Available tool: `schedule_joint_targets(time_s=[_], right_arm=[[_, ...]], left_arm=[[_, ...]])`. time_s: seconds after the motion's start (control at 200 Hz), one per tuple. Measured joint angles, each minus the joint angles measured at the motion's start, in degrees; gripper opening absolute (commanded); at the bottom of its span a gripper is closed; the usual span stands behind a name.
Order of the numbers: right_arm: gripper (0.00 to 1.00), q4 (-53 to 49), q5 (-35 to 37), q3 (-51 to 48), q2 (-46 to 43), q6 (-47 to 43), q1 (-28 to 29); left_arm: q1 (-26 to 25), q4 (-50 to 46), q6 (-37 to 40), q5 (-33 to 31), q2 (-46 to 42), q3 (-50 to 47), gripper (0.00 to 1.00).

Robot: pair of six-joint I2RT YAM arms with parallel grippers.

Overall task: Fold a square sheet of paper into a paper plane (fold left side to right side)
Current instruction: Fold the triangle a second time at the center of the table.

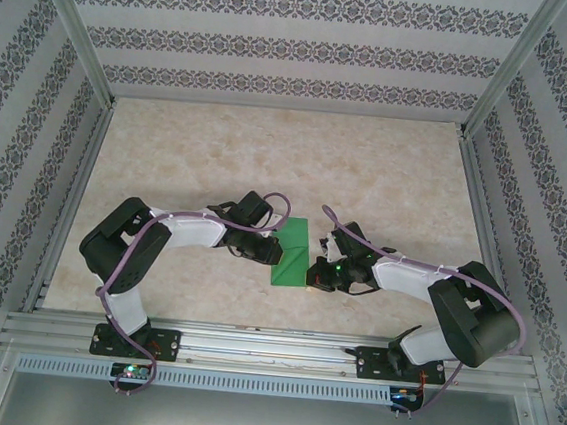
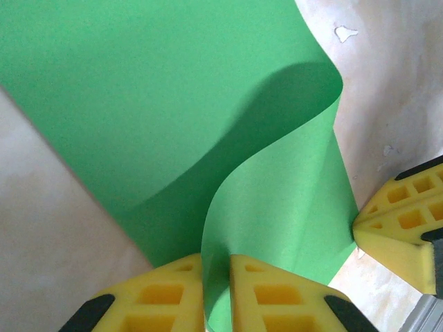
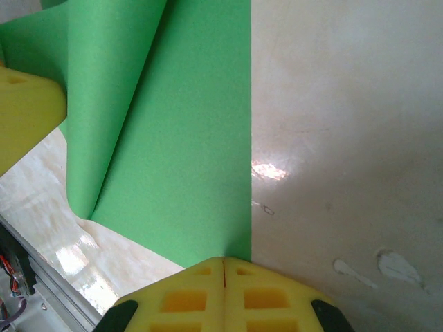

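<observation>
The square sheet of paper (image 1: 292, 256), smooth matte bright green, lies mid-frame in the top view on the glossy, pale marbled table (image 1: 268, 161). The left gripper (image 2: 216, 261), with yellow pocketed fingers, pinches one edge in a narrow grip and holds it raised in a soft curl. The right gripper (image 3: 223, 263), jaws pressed together, has its tips at the sheet's straight edge. Bare tabletop spreads toward the upper frame.

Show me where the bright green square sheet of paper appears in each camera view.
Top external: bright green square sheet of paper, centre, between both arms.
Left wrist: paper upper left and centre, curling into the left end effector.
Right wrist: paper upper left to centre.
Shared landmark: the curled-over flap.
</observation>
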Motion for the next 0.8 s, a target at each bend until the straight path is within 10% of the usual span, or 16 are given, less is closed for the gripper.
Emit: schedule_joint_targets(time_s=[0.799], right_arm=[[0.02, -1.90, -0.26, 0.94, -6.03, 0.57, -0.22]], left_arm=[[0.00, 1.60, -0.02, 0.90, 1.53, -0.02, 0.16]])
